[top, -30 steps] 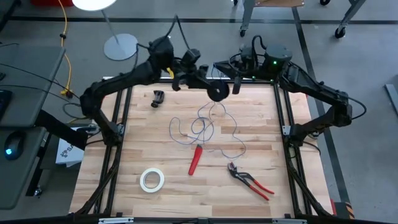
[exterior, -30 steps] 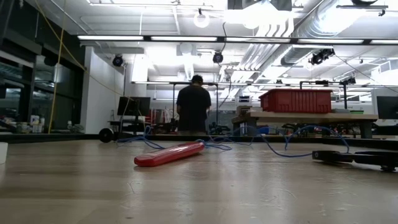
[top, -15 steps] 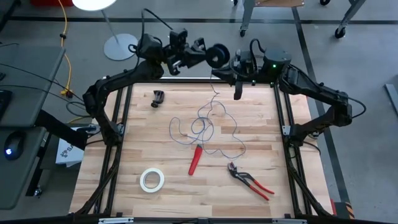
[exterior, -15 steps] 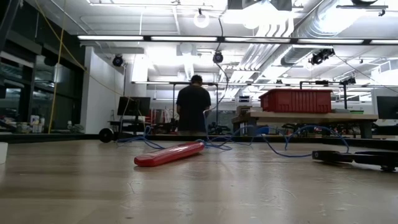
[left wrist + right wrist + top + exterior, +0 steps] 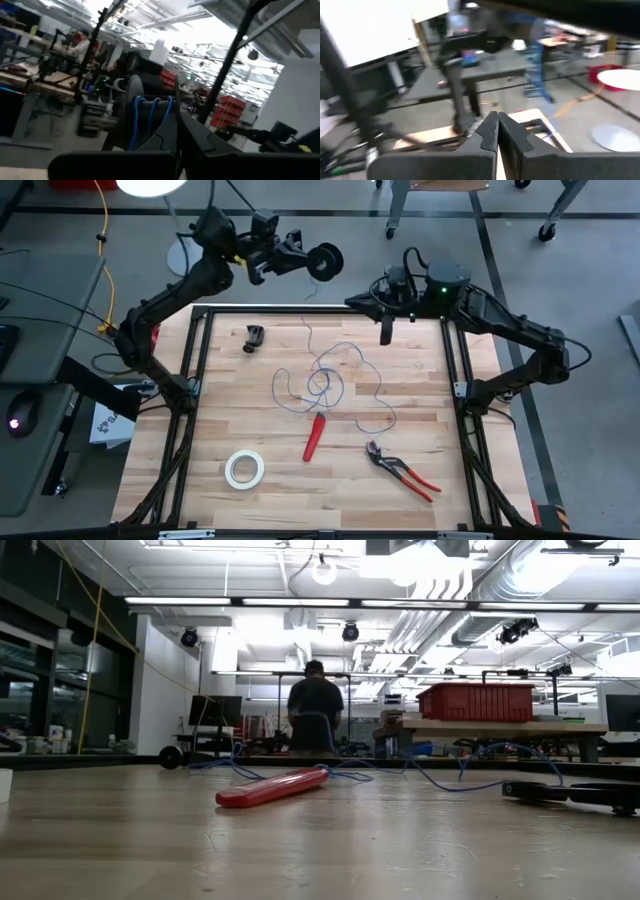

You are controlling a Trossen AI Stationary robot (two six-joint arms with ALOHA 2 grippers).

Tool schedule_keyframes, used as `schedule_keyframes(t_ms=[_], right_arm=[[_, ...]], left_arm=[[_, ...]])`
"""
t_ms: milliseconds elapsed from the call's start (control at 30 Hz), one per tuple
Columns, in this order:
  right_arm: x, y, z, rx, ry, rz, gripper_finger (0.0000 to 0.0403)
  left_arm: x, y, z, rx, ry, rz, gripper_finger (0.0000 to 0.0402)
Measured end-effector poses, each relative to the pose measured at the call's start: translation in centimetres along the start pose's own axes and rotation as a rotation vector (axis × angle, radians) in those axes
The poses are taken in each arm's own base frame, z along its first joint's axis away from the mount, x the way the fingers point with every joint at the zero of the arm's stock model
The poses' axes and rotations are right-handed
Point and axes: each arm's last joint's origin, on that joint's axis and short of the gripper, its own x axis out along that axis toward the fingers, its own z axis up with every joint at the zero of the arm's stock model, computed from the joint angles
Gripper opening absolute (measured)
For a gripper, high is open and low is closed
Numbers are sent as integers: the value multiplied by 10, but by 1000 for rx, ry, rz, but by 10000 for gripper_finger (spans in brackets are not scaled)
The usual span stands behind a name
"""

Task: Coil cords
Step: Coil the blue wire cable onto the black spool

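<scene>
You had the left gripper (image 5: 300, 260) clenched on the black spool (image 5: 325, 260), lifted high past the far edge of the table (image 5: 200, 480), with a few blue turns already on it in the left wrist view, while most of the wire (image 5: 330, 380) lay in loose loops mid-table, just beyond the red-handled tool (image 5: 314, 437). The right gripper (image 5: 385, 330) was pinched closed on nothing, hanging over the far edge near the rising strand. To wind well, my judgement was: keep light tension, and guide the strand so the loops cannot snag the tool or knot
</scene>
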Motion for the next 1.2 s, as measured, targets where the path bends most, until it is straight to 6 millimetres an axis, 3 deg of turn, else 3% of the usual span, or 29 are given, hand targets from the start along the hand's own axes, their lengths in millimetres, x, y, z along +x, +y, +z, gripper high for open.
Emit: schedule_keyframes(t_ms=[167, 433, 567, 800, 1200], right_arm=[[13, -8, -14, -53, 87, -123, 19], [68, -19, -40, -63, 93, -122, 134], [83, -23, -46, -67, 64, -153, 168], [103, -28, -60, -18, 68, -134, 174], [103, -24, -59, 21, 58, -93, 170]], left_arm=[[-2, -18, 5, -5, 1, -34, 0], [10, -32, 3, 38, -57, -27, 0], [12, -33, 3, 40, -63, -25, 0], [11, -37, 6, 67, -93, -23, 0], [10, -38, 6, 104, -99, -18, 0]])
